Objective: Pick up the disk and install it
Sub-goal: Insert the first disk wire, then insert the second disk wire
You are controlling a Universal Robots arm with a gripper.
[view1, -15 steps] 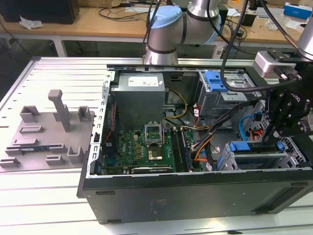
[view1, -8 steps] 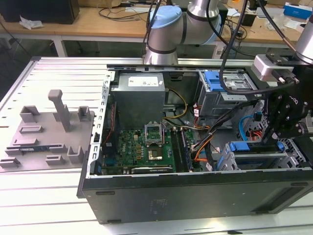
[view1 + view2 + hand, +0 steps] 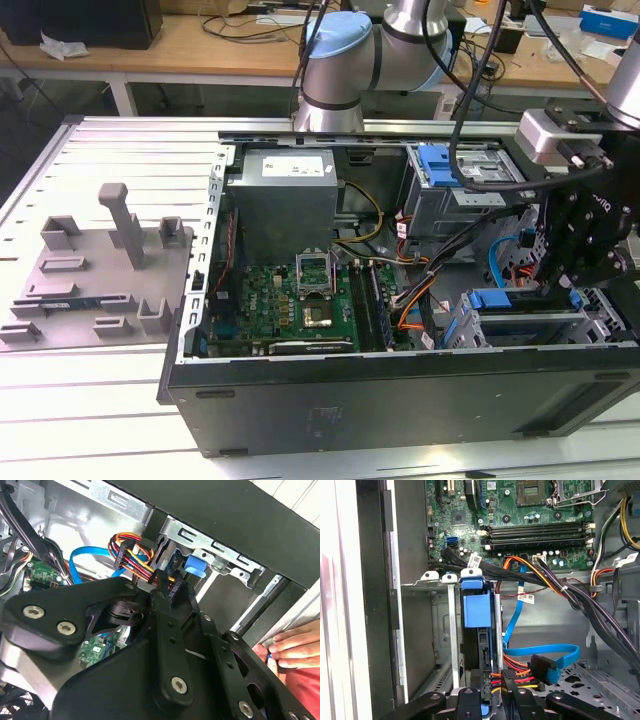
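1. Gripper (image 3: 162, 587) linkage lies closest to the lens in both wrist views, and its tip sits low inside the open computer case (image 3: 400, 400), right at a bundle of red, yellow and orange power wires (image 3: 131, 554) where they meet the drive cage (image 3: 210, 542).
2. The gripper is part open, not clenched shut: its tip is pressed in among the wires and the plug.
3. In the first wrist view the disk (image 3: 477, 610) stands on edge in a slot of the drive cage, with its bright blue bracket facing out and metal cage rails just beside it on either side.
4. The exterior view puts the disk (image 3: 505, 300) in the cage at the case's near corner on the exterior view's right, with the gripper (image 3: 558, 288) directly above it.
5. Judged from this, picking up and sliding in look done: the disk is in the bay, not in the gripper.
6. A blue data cable (image 3: 540, 651) loops loose beside the disk, so cabling may be what is left; whether the power plug is fully seated is unclear.
7. A person's hand (image 3: 295, 647) rests at the outer edge of the case.
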